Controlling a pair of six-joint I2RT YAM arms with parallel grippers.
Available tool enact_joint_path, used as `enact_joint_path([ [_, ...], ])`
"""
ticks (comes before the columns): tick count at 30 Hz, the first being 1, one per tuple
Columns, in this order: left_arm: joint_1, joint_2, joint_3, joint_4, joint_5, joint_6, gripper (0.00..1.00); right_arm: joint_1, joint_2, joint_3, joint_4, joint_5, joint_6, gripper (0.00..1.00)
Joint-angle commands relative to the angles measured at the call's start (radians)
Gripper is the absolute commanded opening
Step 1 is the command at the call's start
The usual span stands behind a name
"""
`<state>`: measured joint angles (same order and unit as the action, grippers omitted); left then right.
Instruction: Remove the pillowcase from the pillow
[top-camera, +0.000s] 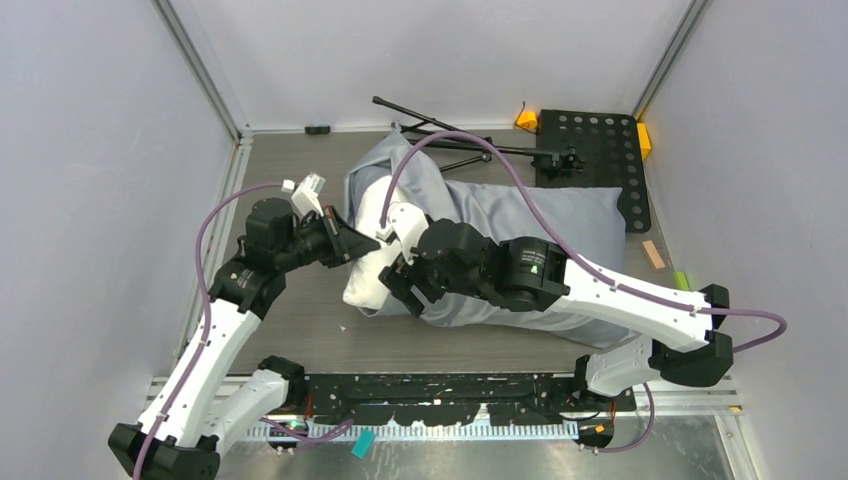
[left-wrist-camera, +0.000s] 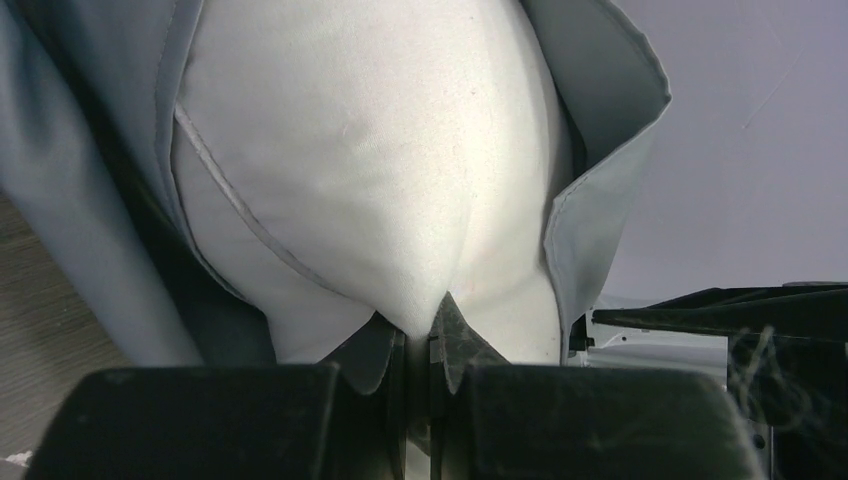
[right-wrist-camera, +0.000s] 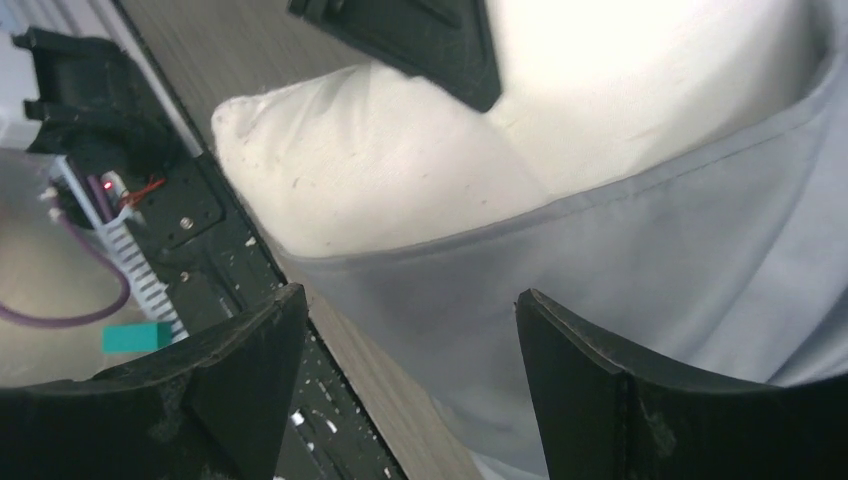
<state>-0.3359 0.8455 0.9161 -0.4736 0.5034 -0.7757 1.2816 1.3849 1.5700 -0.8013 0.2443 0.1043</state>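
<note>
**Pillow (left-wrist-camera: 370, 150) end poking out of the pillowcase (right-wrist-camera: 650, 250)**

Got the left gripper (left-wrist-camera: 425, 335) clamped tight on a pinch of white fabric at the pillow's bare end. Got the right gripper (right-wrist-camera: 410, 310) spread wide, with the blue-grey pillowcase hem right between its jaws, near the pillow's exposed corner. Can't tell if touching. Rest of the pillow tucked inside.

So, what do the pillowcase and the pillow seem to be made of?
The pillowcase: thin woven cloth, probably cotton or a blend, matte blue-grey; it folds softly and shows a stitched hem. The pillow: white matte fabric shell over soft stuffing, likely fibre fill; it bulges and puckers where the left claw pinches it.
</note>
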Motion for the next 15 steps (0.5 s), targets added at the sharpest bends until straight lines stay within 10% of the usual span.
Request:
enact_joint_path([
  [1,-0.003,-0.002,0.083,0.054,-0.012,-0.025,0.0,0.007,0.044,0.023,0.096,0.116,-0.041,0.81],
  [15,0.078,0.065,0.273,-0.151,-0.203,0.179,0.0,0.004,-0.038,-0.364,0.029,0.297,0.083,0.81],
])
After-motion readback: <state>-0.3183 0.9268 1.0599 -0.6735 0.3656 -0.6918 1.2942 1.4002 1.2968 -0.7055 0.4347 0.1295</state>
